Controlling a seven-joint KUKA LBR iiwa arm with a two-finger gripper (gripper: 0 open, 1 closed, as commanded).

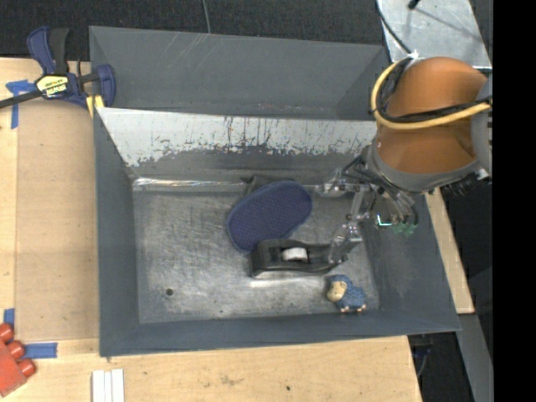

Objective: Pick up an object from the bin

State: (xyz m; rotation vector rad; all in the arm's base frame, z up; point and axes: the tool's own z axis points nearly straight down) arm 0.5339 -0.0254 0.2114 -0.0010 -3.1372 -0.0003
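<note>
My gripper (352,220) hangs low at the right side of the bin, under the arm's orange cover. Its lower end is just at the right end of a black tape dispenser (289,258) with a white roll, which lies on the bin floor. Whether it touches the dispenser I cannot tell. A dark blue oval pad (268,212) lies left of the gripper, leaning over the dispenser's back edge. A small blue and beige toy figure (346,294) sits just below the gripper near the front right corner.
The left half of the bin floor is bare metal. The bin's sloping right wall runs close beside the gripper, and the back wall rises behind it.
</note>
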